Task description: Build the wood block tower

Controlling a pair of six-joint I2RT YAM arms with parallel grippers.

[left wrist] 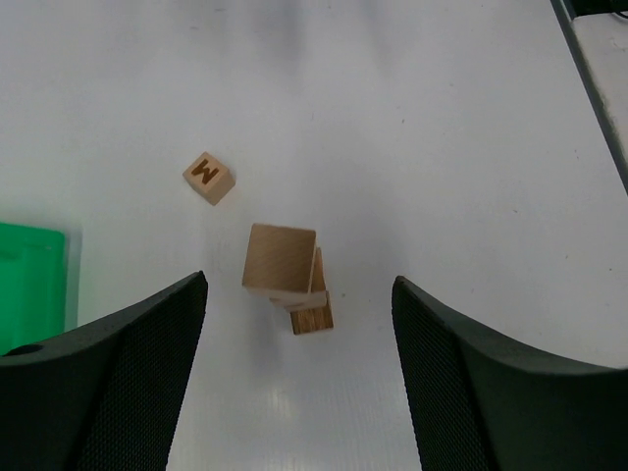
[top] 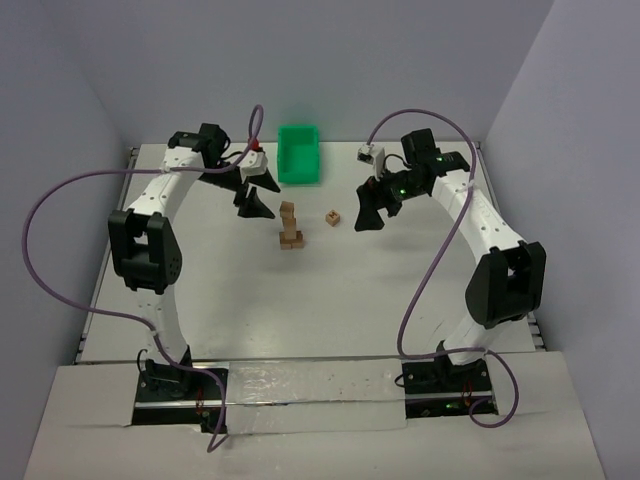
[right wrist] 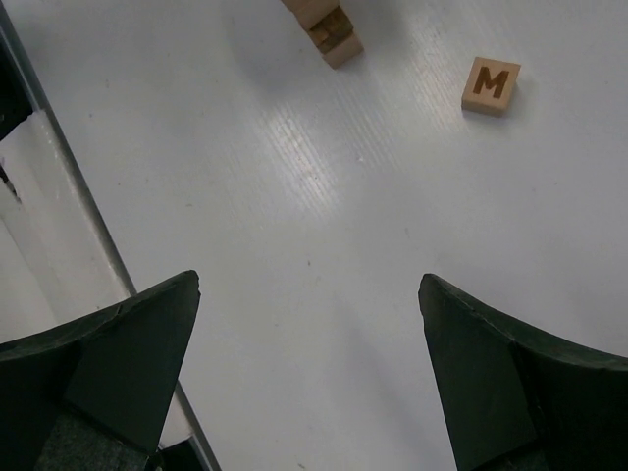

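Starting at the bottom edge of the top view: the left arm's base [top: 180, 385] and the right arm's base [top: 445, 385], side by side on the white table [top: 300, 310].

Higher up, near the middle of the frame: the tower [top: 290, 226] of wood blocks, standing on the table, thin on top and wider at the foot. Just right of it, not touching: one loose block [top: 333, 216]. Up and left of the tower: the left gripper [top: 254, 203], fingers spread wide, let go. Right of the loose block: the right gripper [top: 370, 215], spread wide and let go too. At the top middle, behind them all: a green bin [top: 299, 153].

Seen from the left wrist: the left gripper [left wrist: 299, 283] wide open at the bottom corners. Between its fingers, down on the table, the tower [left wrist: 312, 316], with its top cube [left wrist: 282, 255] turned a little. Up and left, the loose block [left wrist: 208, 178] with a dark M. At the left edge, a bit of the green bin [left wrist: 29, 285].

Seen from the right wrist: the right gripper [right wrist: 309, 283] wide open at the bottom. At the top edge, the tower [right wrist: 329, 29], cut off. At the upper right, the loose block [right wrist: 491, 85].
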